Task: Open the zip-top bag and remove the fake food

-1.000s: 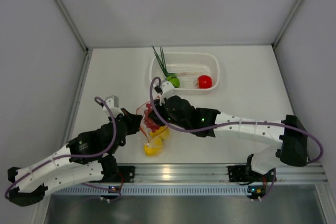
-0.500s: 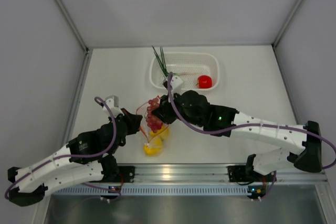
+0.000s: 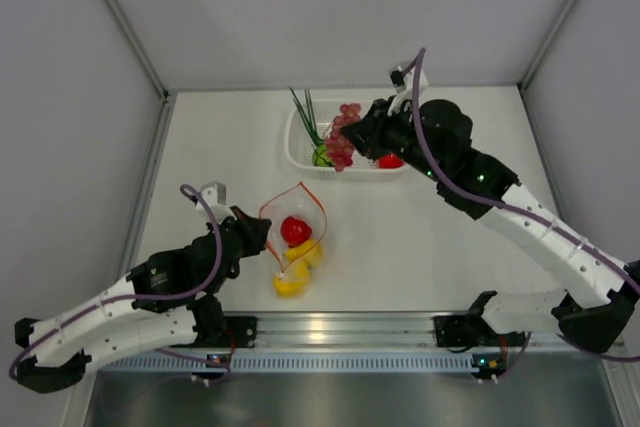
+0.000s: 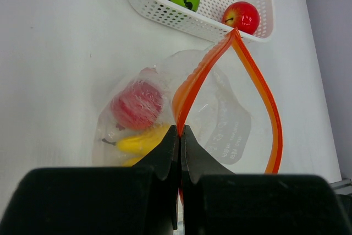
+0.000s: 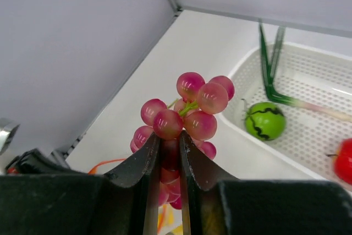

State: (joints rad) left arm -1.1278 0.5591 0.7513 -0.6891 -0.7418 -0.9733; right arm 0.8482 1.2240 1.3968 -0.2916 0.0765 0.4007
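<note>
Left arm: white moulded shells on the links, black housings at the joints, a black cap at the outer end. A purple cable stands off it in a loose loop, then follows the links. A small white bracket sits at the wrist.

Right arm: same build, white links and bulky black joints. Its own purple cable runs the whole length.

Bases: black.

Left gripper: matte black fingers, wedge-shaped, thinning to narrow tips, with a broad black block behind them.

Right gripper: matching black tapered fingers, slightly glossy along the edges.
</note>
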